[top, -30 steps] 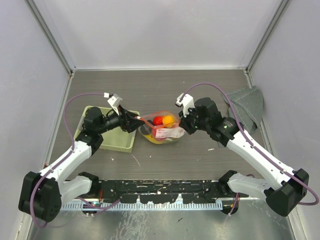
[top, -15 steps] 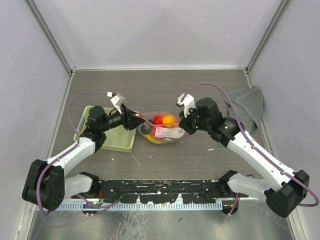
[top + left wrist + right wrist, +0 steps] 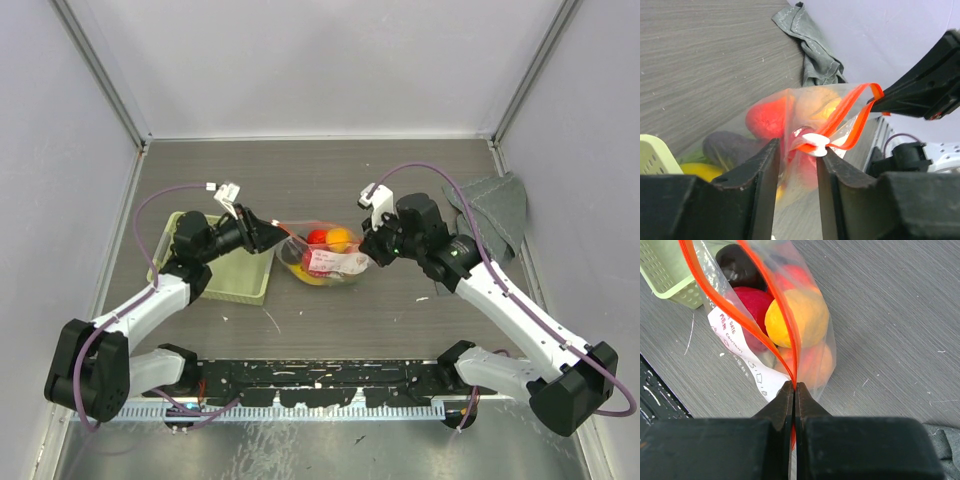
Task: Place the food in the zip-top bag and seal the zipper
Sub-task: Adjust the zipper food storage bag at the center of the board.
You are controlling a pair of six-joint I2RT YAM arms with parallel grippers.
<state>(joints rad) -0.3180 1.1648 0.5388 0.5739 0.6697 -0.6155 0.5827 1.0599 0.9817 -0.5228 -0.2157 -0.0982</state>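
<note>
The clear zip-top bag [image 3: 326, 258] sits at mid-table between both arms, its mouth still parted. Inside is the food: a red piece [image 3: 752, 305], an orange ball [image 3: 797, 315] and a dark purple piece [image 3: 737, 265]. My right gripper [image 3: 794, 385] is shut on the right end of the red-orange zipper [image 3: 715, 300] and holds it up. My left gripper [image 3: 797, 147] stands at the bag's left end. Its jaws are a narrow gap apart around the zipper's [image 3: 855, 117] folded end and a white slider [image 3: 815, 142] that touches the right finger.
A pale green basket [image 3: 225, 280] stands under the left arm, just left of the bag. A grey folded cloth [image 3: 495, 210] lies at the right wall behind the right arm. The black rail [image 3: 320, 380] runs along the near edge.
The left jaws have narrowed round the bag's left zipper end, and that gripper has crept slightly toward the bag. The right gripper keeps its hold, nudged a little back.
</note>
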